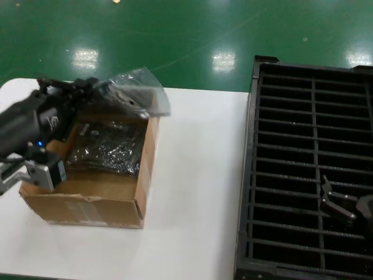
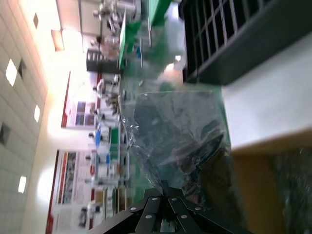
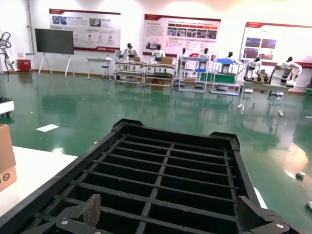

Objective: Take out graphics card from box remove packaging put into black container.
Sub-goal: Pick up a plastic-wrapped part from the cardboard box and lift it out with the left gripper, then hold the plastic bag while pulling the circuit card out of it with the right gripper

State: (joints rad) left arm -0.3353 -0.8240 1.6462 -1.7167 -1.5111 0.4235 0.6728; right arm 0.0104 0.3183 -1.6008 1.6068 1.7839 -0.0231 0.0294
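My left gripper is shut on one edge of the packaging, a crinkly translucent bag held in the air over the far end of the box. In the left wrist view the gripper pinches the packaging, and the box shows as a dark shape through it. Off to the right, my right gripper hangs open over the black container. Nothing sits between its fingers above the container's ribs.
A second shiny bagged item lies inside the box. The white table has bare surface between the box and the container. Green floor lies beyond the table's far edge. The box's corner shows in the right wrist view.
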